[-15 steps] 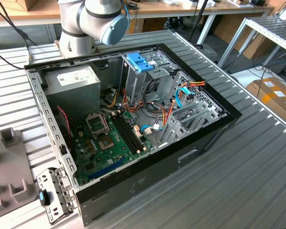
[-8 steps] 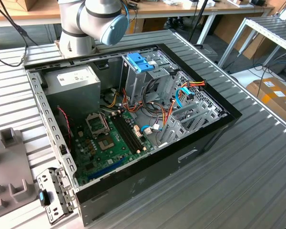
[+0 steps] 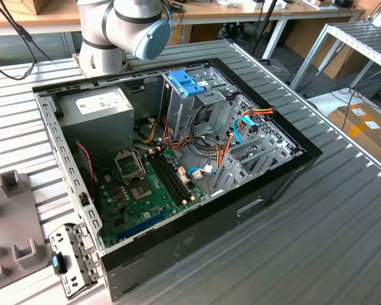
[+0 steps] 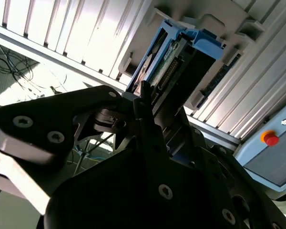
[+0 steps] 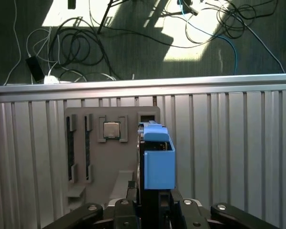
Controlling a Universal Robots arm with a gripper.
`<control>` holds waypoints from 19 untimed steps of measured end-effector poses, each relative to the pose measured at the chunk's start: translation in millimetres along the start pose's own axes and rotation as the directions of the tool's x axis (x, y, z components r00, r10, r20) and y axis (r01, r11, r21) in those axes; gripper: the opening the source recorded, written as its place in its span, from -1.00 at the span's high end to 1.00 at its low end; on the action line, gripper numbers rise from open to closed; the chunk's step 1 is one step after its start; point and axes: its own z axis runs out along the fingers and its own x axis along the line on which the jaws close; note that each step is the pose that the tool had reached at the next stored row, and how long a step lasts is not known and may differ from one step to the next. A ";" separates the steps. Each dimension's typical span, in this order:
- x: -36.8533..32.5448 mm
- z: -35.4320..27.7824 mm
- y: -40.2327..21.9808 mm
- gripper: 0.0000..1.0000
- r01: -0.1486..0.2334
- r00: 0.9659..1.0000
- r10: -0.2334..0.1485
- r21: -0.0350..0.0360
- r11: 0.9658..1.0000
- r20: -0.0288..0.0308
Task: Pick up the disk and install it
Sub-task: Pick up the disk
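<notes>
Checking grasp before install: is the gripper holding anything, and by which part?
The gripper is shut on the disk, clamping the end nearest the wrist; its blue-railed length sticks out beyond the grip.

Exterior view: a computer case (image 3: 197, 244) lies open on the counter (image 3: 317, 241), with the arm's base (image 3: 108, 38) beyond it. Inside the case, the power supply box (image 3: 95, 111) sits in the far corner toward the exterior view's left. The drive cage (image 3: 190, 95) stands beside it to the right, and the circuit board (image 3: 140, 184) lies in front of both. A tray (image 3: 13, 235) lies left of the case, with a bracket (image 3: 73, 260) at the case's near left corner.

First wrist view: the disk (image 5: 157, 162) stands on edge between the fingers of the pincer (image 5: 155, 193), over the tray and beside a chip (image 5: 112, 130) seated in it. Cables (image 5: 71, 47) lie on the floor past the counter's edge.
</notes>
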 end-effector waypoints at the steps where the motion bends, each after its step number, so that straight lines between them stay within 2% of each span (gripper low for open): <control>1: 0.1 -4.1 -0.2 0.30 0.000 1.000 0.000 0.001 1.000 0.000; 5: 0.7 -27.5 -1.2 0.30 0.000 1.000 0.000 0.006 1.000 -0.001; 9: 1.2 -43.2 -2.0 0.30 0.000 1.000 0.000 0.010 1.000 -0.001; 11: 1.5 -53.9 -2.4 0.30 0.000 1.000 0.000 0.013 1.000 -0.001; 13: 1.7 -62.1 -2.8 0.30 0.000 1.000 0.000 0.015 1.000 -0.001; 15: 1.7 -65.3 -3.0 0.30 0.000 1.000 0.000 0.016 1.000 -0.002; 19: 1.7 -65.9 -2.9 0.30 0.000 1.000 0.001 0.017 1.000 -0.002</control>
